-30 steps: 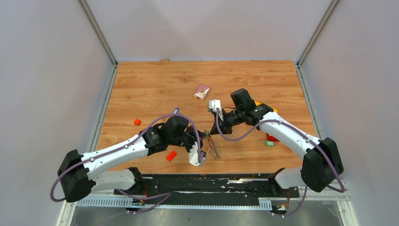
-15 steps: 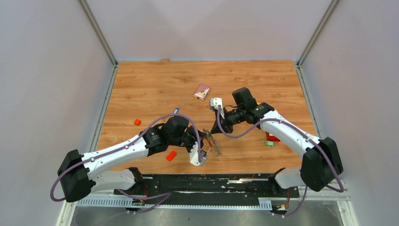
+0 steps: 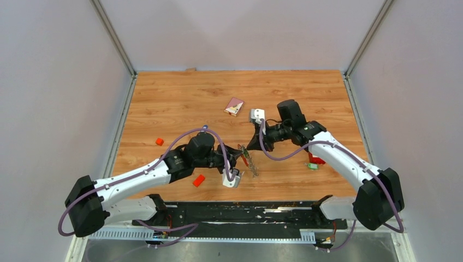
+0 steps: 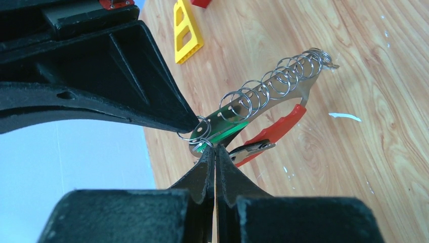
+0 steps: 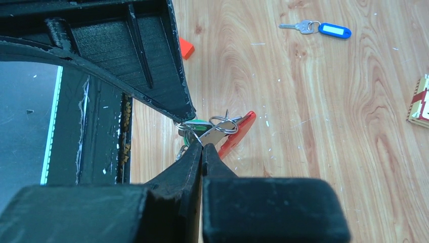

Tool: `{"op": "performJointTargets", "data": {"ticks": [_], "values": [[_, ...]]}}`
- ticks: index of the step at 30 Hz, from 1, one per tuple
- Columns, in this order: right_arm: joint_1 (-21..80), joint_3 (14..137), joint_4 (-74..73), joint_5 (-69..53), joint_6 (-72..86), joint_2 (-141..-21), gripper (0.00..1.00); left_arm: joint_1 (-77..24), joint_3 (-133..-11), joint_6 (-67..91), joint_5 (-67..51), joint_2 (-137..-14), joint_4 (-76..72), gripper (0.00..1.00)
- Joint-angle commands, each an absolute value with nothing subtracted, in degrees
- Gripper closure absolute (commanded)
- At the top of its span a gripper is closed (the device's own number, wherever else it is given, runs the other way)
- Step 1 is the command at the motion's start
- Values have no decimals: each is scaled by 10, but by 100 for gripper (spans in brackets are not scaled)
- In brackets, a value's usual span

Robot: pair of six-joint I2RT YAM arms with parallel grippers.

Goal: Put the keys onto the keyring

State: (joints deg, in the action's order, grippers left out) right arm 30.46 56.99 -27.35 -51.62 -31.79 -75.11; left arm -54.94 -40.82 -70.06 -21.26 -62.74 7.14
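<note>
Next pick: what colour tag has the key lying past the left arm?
Blue oblong plastic tag on a small silver key; right wrist view.

keyring (image 4: 273, 96): red strap, silver coils | green tag (image 4: 225, 132) | blue tag (image 5: 334, 31) | yellow block (image 4: 186, 30)

We record a wood-grain table (image 3: 180, 93) carrying a blue-tagged key (image 5: 331, 31), a small orange block (image 3: 159, 141), a flat orange-red block (image 3: 199, 180), a small carton (image 3: 234, 106) and a yellow piece (image 4: 186, 30).
</note>
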Motion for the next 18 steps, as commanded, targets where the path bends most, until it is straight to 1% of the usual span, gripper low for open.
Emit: {"op": "performJointTargets", "data": {"ticks": [1, 11, 18], "values": [[284, 574, -178, -525, -274, -722, 100, -543, -383, -634, -243, -622, 43, 100], [259, 549, -101, -496, -175, -692, 100, -532, -356, -551, -221, -634, -72, 100], [257, 543, -74, -467, -131, -691, 100, -533, -364, -518, -215, -660, -98, 100]]}}
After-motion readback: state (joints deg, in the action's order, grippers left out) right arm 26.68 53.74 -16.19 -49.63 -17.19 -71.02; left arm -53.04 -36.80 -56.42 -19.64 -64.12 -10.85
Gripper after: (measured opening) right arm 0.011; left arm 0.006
